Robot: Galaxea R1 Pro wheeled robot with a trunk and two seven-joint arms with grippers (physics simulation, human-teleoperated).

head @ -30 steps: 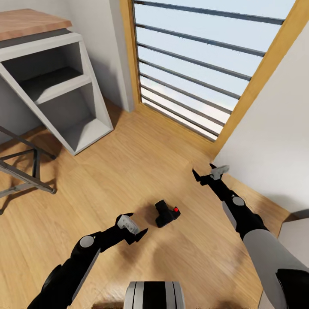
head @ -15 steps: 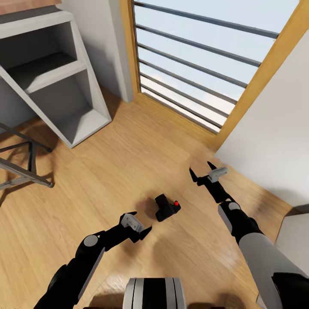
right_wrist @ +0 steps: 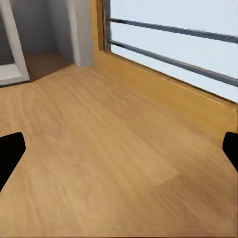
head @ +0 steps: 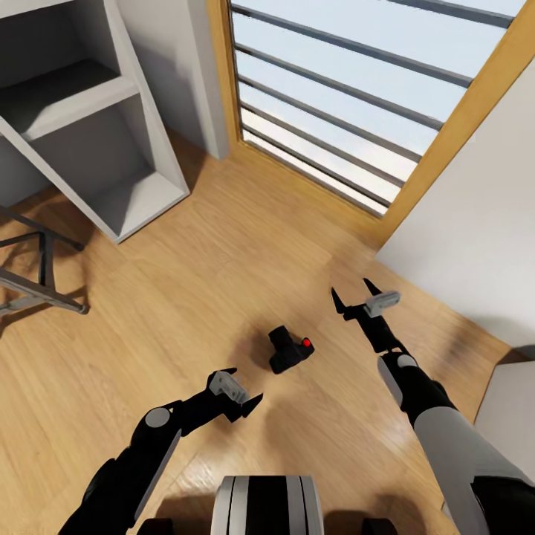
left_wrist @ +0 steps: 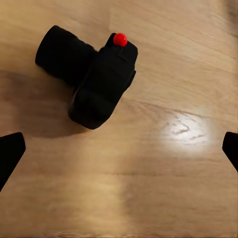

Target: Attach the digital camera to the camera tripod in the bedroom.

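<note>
digital camera (head: 289, 349) on floor between both spread grippers, seemingly untouched

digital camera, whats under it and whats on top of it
The digital camera lies on the bare wood floor, casting a dark shadow beside it. On top sits a red button. The floor patch directly beneath the body is covered.

Daylight is coming through a barred, wood-framed window (head: 334, 111) onto a light wood floor (head: 186, 297). A grey slanted shelf unit (head: 89, 141) is standing beside it, white walls (head: 475, 223) enclosing the corner.
</note>
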